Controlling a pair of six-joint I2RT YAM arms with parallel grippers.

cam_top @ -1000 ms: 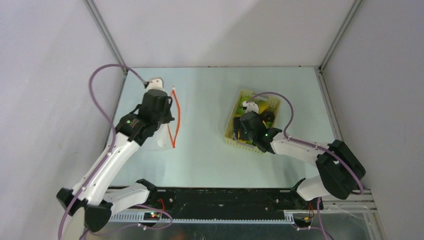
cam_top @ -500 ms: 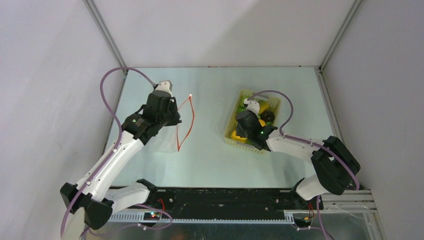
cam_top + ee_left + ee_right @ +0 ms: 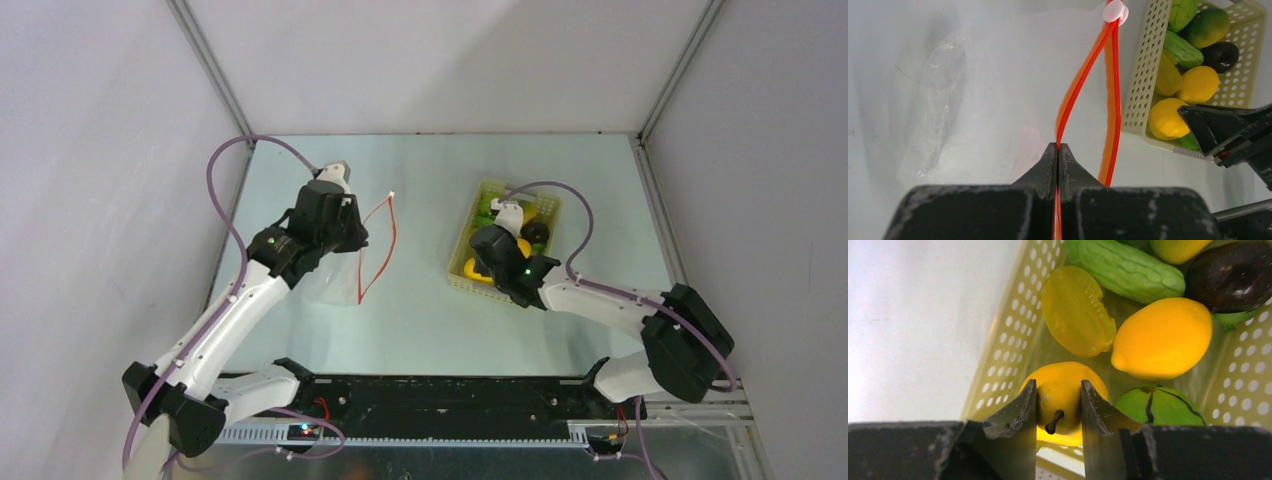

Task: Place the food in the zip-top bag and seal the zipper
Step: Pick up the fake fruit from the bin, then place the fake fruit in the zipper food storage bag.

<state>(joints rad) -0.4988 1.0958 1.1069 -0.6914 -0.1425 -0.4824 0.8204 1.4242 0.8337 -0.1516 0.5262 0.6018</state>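
Observation:
The clear zip-top bag (image 3: 335, 272) lies at the left, and the left wrist view (image 3: 998, 75) shows it too. My left gripper (image 3: 354, 232) (image 3: 1058, 149) is shut on one side of its red-orange zipper (image 3: 1083, 85), so the mouth gapes in a loop (image 3: 378, 245). The food lies in the lattice basket (image 3: 462, 268). My right gripper (image 3: 480, 266) (image 3: 1058, 390) is shut on a yellow pear-like fruit (image 3: 1063, 382) at the basket's near-left corner. A lemon (image 3: 1162, 337), a green ridged vegetable (image 3: 1128, 270), a dark purple piece (image 3: 1233, 275) and a green fruit (image 3: 1160, 405) lie beside it.
The pale yellow basket (image 3: 1143, 75) stands to the right of the bag's mouth, with a strip of bare table between them. A white slider (image 3: 1114, 11) sits at the zipper's far end. Metal frame posts and grey walls close the table in.
My left gripper has carried the zipper strip a little to the right, with the bag's mouth still open in a loop. My right gripper is still at the basket's near-left corner, on the yellow fruit.

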